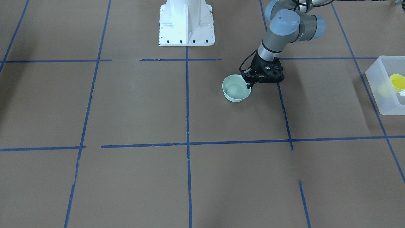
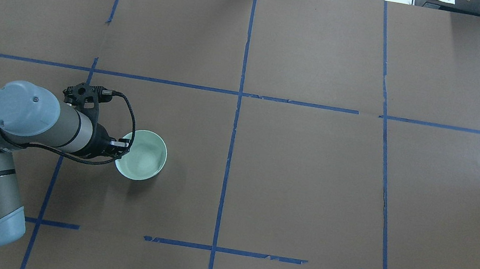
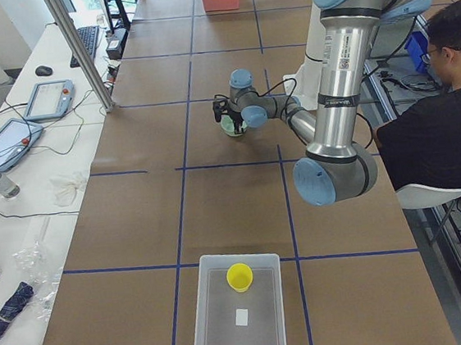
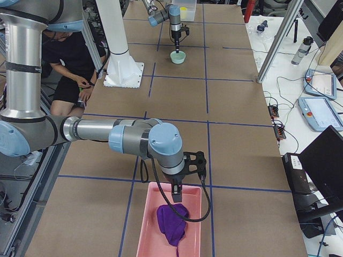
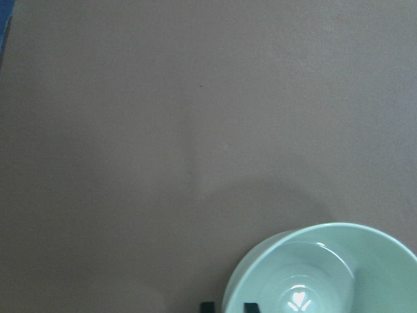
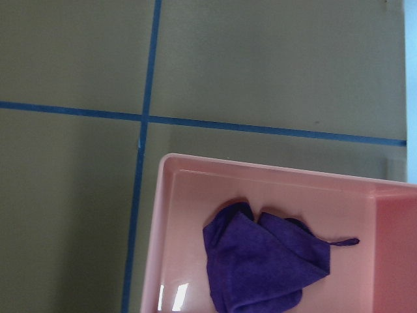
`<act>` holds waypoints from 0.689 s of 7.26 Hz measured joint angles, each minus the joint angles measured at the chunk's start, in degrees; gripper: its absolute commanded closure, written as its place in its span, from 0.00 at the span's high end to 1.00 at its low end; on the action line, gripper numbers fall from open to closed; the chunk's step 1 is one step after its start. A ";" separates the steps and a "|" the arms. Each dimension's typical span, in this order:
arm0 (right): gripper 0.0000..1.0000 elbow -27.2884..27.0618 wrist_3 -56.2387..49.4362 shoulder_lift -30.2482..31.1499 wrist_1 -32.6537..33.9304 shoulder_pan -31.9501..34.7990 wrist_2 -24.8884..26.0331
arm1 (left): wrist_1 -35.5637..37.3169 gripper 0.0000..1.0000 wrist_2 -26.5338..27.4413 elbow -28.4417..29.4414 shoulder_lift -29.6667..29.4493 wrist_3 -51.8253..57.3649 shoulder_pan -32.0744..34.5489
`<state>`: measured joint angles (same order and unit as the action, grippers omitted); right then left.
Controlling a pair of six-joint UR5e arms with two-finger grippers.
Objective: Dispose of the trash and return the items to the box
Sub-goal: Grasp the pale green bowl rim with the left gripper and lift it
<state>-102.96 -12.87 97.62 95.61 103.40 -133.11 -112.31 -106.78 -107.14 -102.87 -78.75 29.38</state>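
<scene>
Table (image 2: 308,188): brown paper marked off in blue tape squares, with the robot's white base at one edge.
Mint-green bowl (image 2: 142,157): upright on the paper in the robot's left half, well apart from the box. It is round, glossy and empty, with a plain thin rim.
Left gripper (image 1: 249,84): pointing down at the bowl's rim on the arm's side, jaws set narrow, one finger outside the wall and one inside. From where I stand I can't tell whether they are pinching it yet.
Handling: it looks stiff and light, likely hard plastic or glazed ware. The sheen suggests a slippery wall, so a shallow rim pinch might let it swing or slide. A hold deep over the rim seems the sensible one.
Box (image 3: 201,311): frosted bin at the table's end on the robot's left, with a yellow cup (image 3: 240,276) already inside beside a small white label.
Right gripper (image 4: 177,197): hanging over a pink tray (image 6: 182,215) that holds a purple cloth (image 6: 267,261). Wide or narrow, I can't tell.
</scene>
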 measured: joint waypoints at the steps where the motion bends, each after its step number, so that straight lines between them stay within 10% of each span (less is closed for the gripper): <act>1: 1.00 -1.95 4.67 -0.02 0.01 -2.95 -1.42 | 0.91 0.00 -0.16 -1.17 0.00 0.06 0.34; 5: 1.00 -7.43 21.03 -0.16 -2.05 -15.87 -1.87 | 11.09 0.00 -4.99 -10.40 -0.59 3.31 8.86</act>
<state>-110.38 8.16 97.46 93.56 87.53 -134.98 -101.23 -111.77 -117.54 -103.45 -75.45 38.24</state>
